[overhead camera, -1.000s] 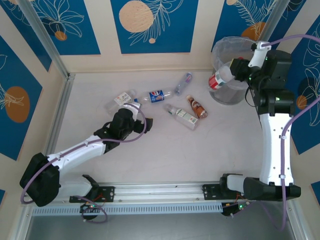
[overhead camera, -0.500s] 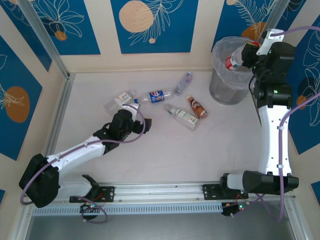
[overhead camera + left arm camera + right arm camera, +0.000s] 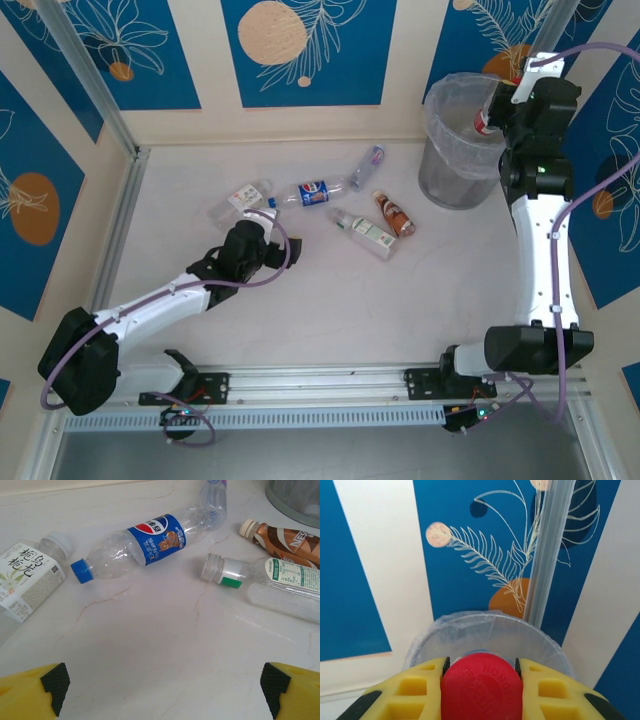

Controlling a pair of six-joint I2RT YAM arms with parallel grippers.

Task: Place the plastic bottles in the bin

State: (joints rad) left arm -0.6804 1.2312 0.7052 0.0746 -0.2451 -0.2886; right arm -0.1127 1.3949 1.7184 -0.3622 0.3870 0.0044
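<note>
Right gripper point(image 3: 481, 687) pinching red-capped bottle point(image 3: 481, 697) over crinkly-lined round bin point(image 3: 437, 637), left gripper point(image 3: 165, 682) spread

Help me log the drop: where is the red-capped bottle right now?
In the top view it is at the far right: the red-capped bottle is clamped in the right gripper, above the open mouth of the bin near the back-right corner.

On the pale marbled tabletop point(image 3: 330, 290), five bottles lie ahead of the left gripper point(image 3: 164, 682): white-labelled tea bottle point(image 3: 30, 575) left, Pepsi bottle point(image 3: 145, 542) straight ahead, green-banded clear bottle point(image 3: 280, 585) and brown Nescafé bottle point(image 3: 282, 537) right, small clear bottle point(image 3: 212, 502) farthest. The grey bin point(image 3: 450, 182) stands beyond, far right.
</note>
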